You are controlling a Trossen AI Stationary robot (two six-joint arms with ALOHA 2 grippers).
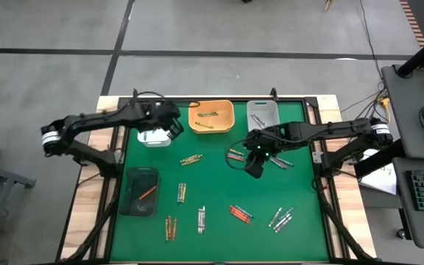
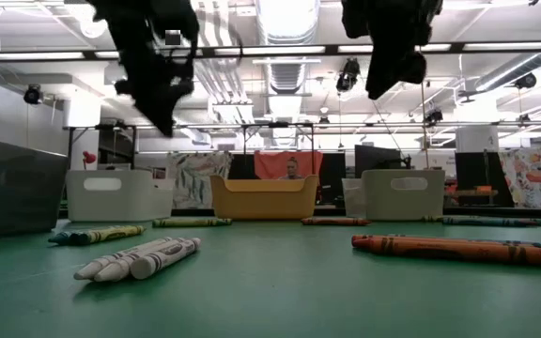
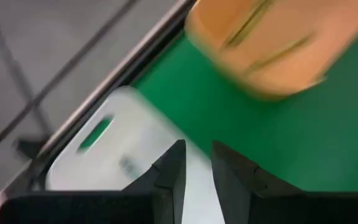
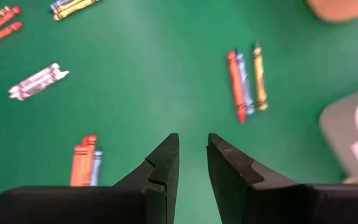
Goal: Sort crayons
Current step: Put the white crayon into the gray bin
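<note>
Green felt covers my table (image 1: pixel 212 184), and behind it I can see a big workshop room with bright lights.

Little crayons lie all over the felt in small bunches. I see white crayons (image 2: pixel 139 260) near the front, red-orange crayons (image 2: pixel 458 249) lying flat beside them, and a mixed bunch (image 4: pixel 247 84) of red, blue-grey and yellow ones. Four trays sit along the back and left side: a white tray (image 1: pixel 154 137), an orange tray (image 1: pixel 211 116) with a few yellow crayons already in it, a grey tray (image 1: pixel 262 112), and a dark tray (image 1: pixel 141 190) holding one red crayon.

My left gripper (image 3: pixel 196 163) hangs above the white tray. Its fingers are a little bit apart and they hold nothing. My right gripper (image 4: pixel 192 155) hangs over the felt near the middle. Its fingers are a little apart too, and empty.

I think crayons are very light and stiff, but they can snap if I squeeze too hard. The paper wrap should help my fingers not slip. They are round, so they may roll away when I bump them. I would take hold of one in the middle, with my fingers across it, not along it. The crayons in a bunch touch each other, so I must pinch just one, or I may lift its neighbor by mistake.
</note>
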